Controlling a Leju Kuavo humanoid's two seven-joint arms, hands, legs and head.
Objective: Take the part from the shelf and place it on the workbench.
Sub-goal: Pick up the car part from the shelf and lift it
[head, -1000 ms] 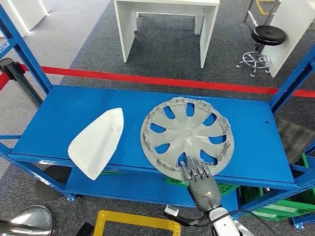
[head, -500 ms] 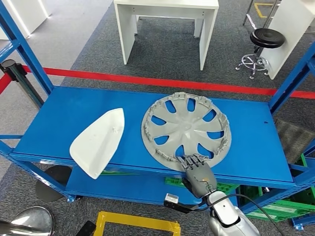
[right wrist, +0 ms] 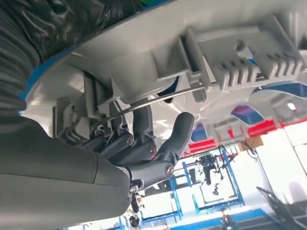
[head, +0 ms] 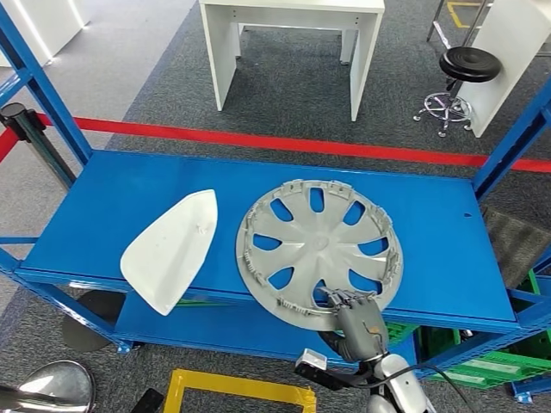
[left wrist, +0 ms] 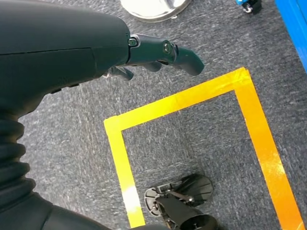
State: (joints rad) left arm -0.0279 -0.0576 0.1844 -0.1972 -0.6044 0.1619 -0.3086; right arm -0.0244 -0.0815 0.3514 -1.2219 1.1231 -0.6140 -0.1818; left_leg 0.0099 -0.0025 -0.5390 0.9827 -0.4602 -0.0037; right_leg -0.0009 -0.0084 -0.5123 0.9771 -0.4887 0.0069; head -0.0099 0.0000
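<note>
part: big grey plastic wheel cover on the blue metal shelf, looks light, wide, kinda floppy
grip: right hand fingers clamped on its near rim, probably best there
left hand: fingers apart, holding nothing

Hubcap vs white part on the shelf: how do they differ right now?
The grey hubcap is round with spoke cutouts; the white part is a solid, tapered shell. The right hand grips the hubcap's near rim; nothing touches the white part. The hubcap looks larger. Both overhang the front edge of the blue shelf.
</note>
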